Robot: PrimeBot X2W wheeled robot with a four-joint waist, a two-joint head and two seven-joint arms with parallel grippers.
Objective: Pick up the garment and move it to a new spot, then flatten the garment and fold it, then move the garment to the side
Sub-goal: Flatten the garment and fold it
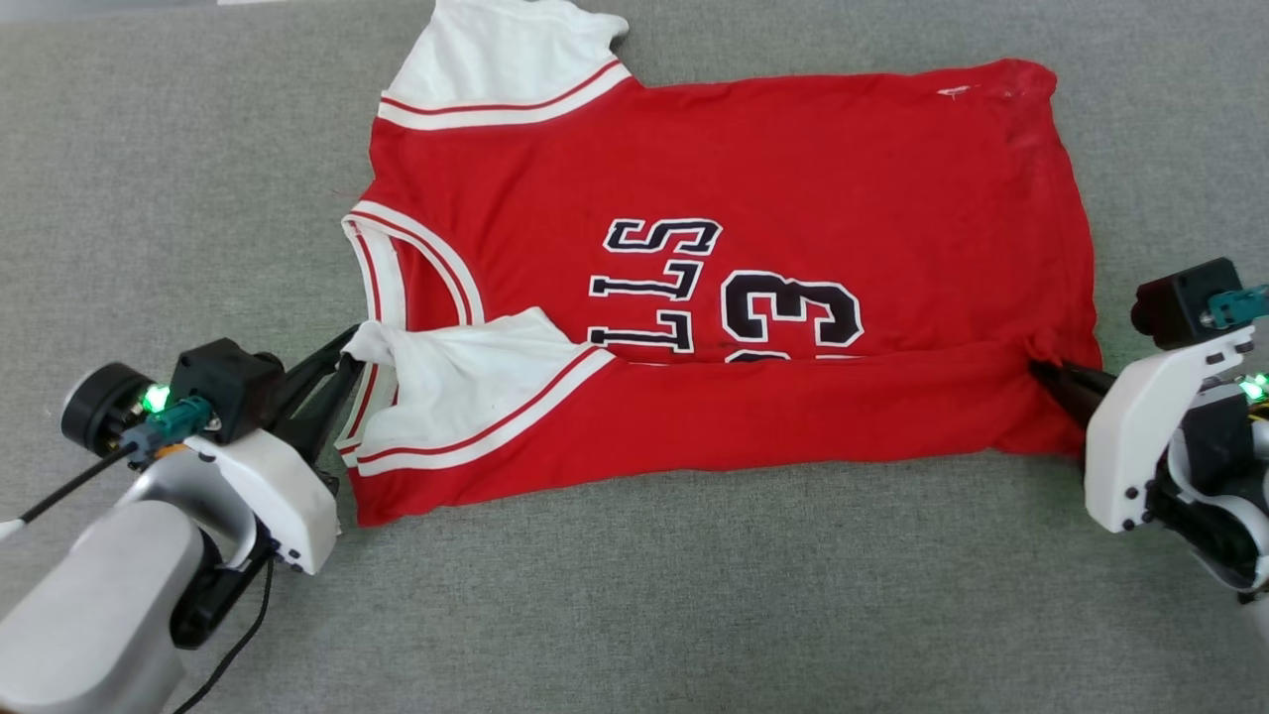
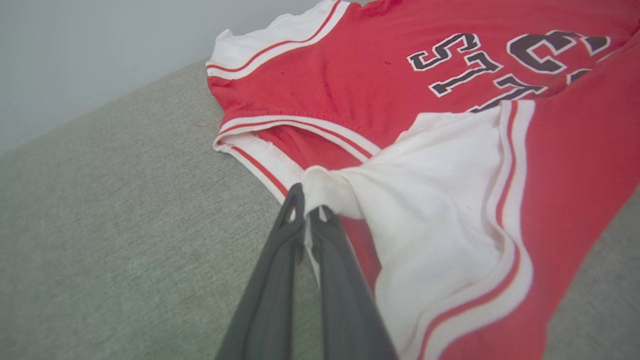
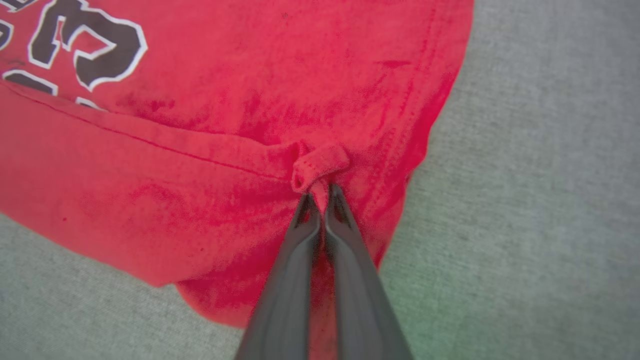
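Garment (image 1: pixel 793 178) lies lettering-up on my grey fabric-covered worktop (image 1: pixel 634 595), a pale wall (image 2: pixel 75 50) behind it, near edge folded over its front. At opposite ends, my left tool (image 1: pixel 349 359) is pinched tight on the white sleeve (image 1: pixel 466 382); my right tool (image 1: pixel 1039 371) is clamped on the red hem (image 3: pixel 320 162).

Place unclear: grey fabric surface (image 1: pixel 694 615)

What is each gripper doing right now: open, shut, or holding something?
Left gripper: shut on the garment, pinching its white sleeve.
Right gripper: shut on the garment, pinching its red hem.
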